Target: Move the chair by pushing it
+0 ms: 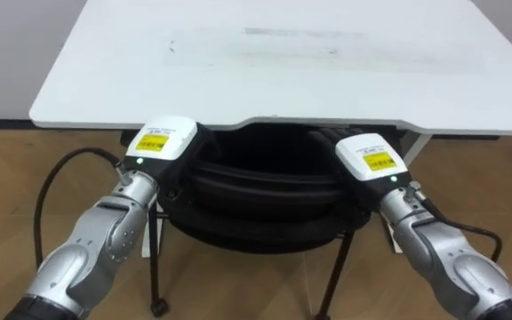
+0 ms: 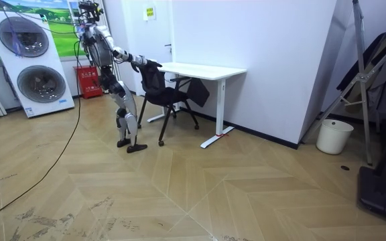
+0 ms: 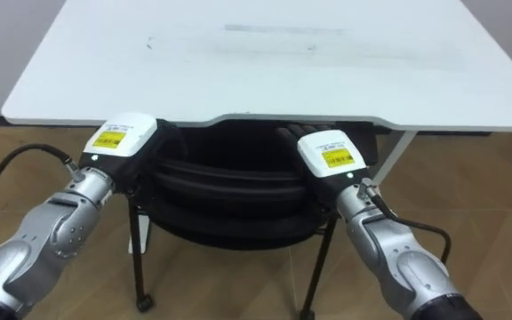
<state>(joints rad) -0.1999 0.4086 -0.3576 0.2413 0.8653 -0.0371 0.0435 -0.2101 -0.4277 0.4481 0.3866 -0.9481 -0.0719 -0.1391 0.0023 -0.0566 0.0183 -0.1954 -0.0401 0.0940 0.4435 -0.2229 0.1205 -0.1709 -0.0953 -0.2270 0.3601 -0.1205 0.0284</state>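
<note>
A black office chair with a curved padded backrest and thin metal legs (image 1: 256, 197) sits in the lower centre of the left eye view. Its seat is tucked under the near edge of a white rectangular table top (image 1: 283, 62) that spans the whole upper part of the frame. The left hand (image 1: 160, 142), with a white back and a yellow label, is left of centre against the upper left end of the backrest. The right hand (image 1: 372, 158) is right of centre against the upper right end. On both hands the dark fingers merge with the black backrest below the table edge, so I cannot tell whether they are spread flat on it or curled round it. In the upper left of the room view the robot stands on a herringbone wooden floor (image 2: 179, 187) just behind the chair (image 2: 169, 94), upright with both arms stretched to the backrest. The chair faces the white table (image 2: 203, 69) by a white wall. Two stacked washing machines with round doors (image 2: 29, 63) stand at the far left, and a white bucket (image 2: 332, 136) sits at the right.
</note>
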